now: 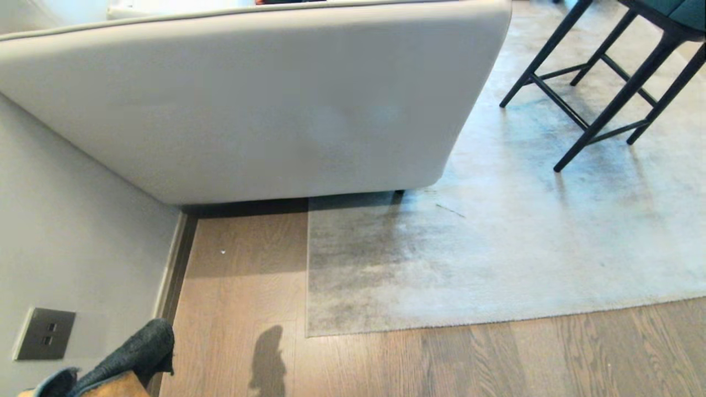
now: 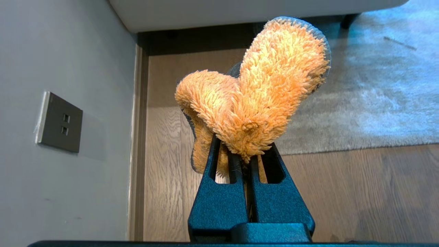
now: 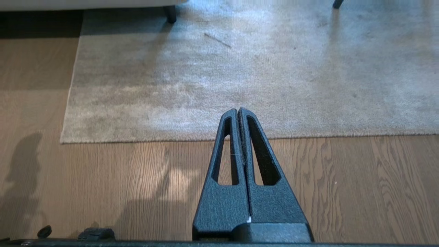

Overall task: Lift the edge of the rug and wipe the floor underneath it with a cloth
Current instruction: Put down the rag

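Left tool [image 2: 247,151] is clamped on the cloth [image 2: 255,92]; right tool [image 3: 238,111] is pressed together, empty, above the floor [image 3: 343,192]. The rug edge [image 3: 164,139] lies flat, so those closed fingers could just slide over it.

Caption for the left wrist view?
Left gripper shut on the cloth above wood floor, rug edge lying flat.

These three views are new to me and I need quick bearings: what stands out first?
The fluffy orange cloth stands out most, pinched in the left tool beside the grey wall. Ahead, the rug edge lies flat on the wooden floor, running under a pale sofa. The right tool hangs shut and empty above the floor.
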